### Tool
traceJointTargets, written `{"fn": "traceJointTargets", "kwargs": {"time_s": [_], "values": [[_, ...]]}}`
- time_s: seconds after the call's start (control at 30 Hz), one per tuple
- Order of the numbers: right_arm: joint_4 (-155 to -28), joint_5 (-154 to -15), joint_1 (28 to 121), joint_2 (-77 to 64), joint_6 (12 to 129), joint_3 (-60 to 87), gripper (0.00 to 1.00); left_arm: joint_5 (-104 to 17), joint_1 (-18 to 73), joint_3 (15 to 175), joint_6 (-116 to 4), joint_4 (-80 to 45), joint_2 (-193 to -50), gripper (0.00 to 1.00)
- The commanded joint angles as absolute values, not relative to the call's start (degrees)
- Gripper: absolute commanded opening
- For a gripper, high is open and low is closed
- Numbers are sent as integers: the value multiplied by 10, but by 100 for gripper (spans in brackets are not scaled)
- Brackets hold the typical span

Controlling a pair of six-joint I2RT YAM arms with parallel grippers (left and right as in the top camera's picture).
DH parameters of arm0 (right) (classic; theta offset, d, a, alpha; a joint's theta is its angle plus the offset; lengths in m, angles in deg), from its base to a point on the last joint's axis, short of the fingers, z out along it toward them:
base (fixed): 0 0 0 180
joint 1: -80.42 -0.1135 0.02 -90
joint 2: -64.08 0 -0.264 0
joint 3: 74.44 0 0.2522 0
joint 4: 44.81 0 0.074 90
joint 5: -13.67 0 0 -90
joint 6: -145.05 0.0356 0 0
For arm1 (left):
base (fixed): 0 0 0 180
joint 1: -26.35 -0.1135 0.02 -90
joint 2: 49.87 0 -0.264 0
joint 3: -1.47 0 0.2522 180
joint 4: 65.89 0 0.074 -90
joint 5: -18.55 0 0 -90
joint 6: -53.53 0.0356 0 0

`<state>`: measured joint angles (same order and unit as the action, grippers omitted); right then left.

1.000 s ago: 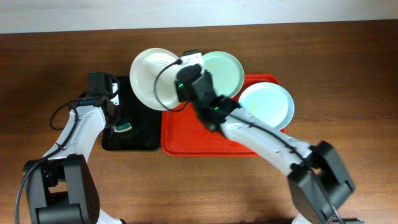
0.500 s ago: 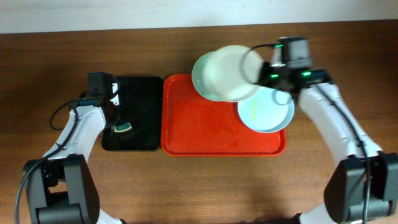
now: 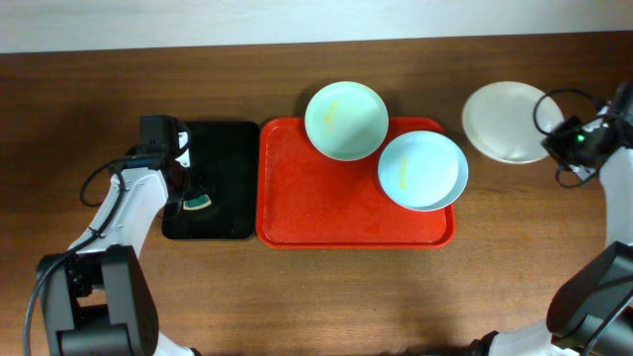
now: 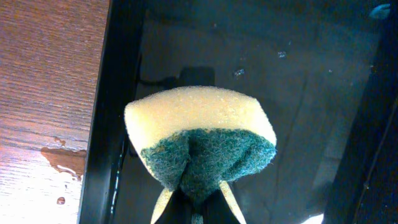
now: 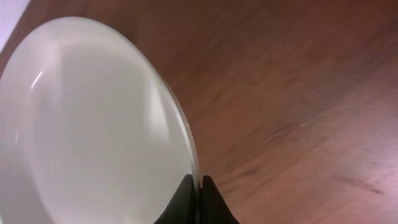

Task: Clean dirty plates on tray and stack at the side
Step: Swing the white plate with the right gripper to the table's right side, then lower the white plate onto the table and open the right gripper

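The red tray (image 3: 326, 213) lies mid-table. A mint green plate (image 3: 346, 121) with a yellow smear sits over its far rim. A pale blue plate (image 3: 422, 170) with a yellow smear sits at its right end. My right gripper (image 3: 550, 133) is shut on the rim of the white plate (image 3: 504, 122) and holds it over the table right of the tray; the right wrist view shows the plate (image 5: 93, 124) pinched between the jaws (image 5: 198, 183). My left gripper (image 4: 194, 193) is shut on a yellow-and-green sponge (image 4: 202, 140) over the black tray (image 3: 223, 168).
The black tray stands left of the red tray. Small water drops (image 4: 59, 158) lie on the wood by its left edge. Bare brown table runs along the front and at the far right.
My right arm has swung from the left side across the red tray to the far right, carrying the white plate with it. The left arm has not moved.
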<state>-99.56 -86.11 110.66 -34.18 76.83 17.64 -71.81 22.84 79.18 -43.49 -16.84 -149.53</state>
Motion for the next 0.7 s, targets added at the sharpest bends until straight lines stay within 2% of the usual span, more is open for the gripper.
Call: {"fn": "traceJointTargets", "kwargs": {"time_s": [0.0,0.17,0.47,0.67], "values": [[-1002,-822,1139,-336,763,177,4,-709,230,787,-426,-170,-1493,0],[-998,-751,1142,-364,763,151,4,-709,230,787,-426,-170,-1493,1],[-993,-778,1139,-460,745,148,4,-709,230,787,-426,-170,-1493,0],[-982,-802,1108,-485,673,148,4,-710,230,787,-426,-170,-1493,0]]}}
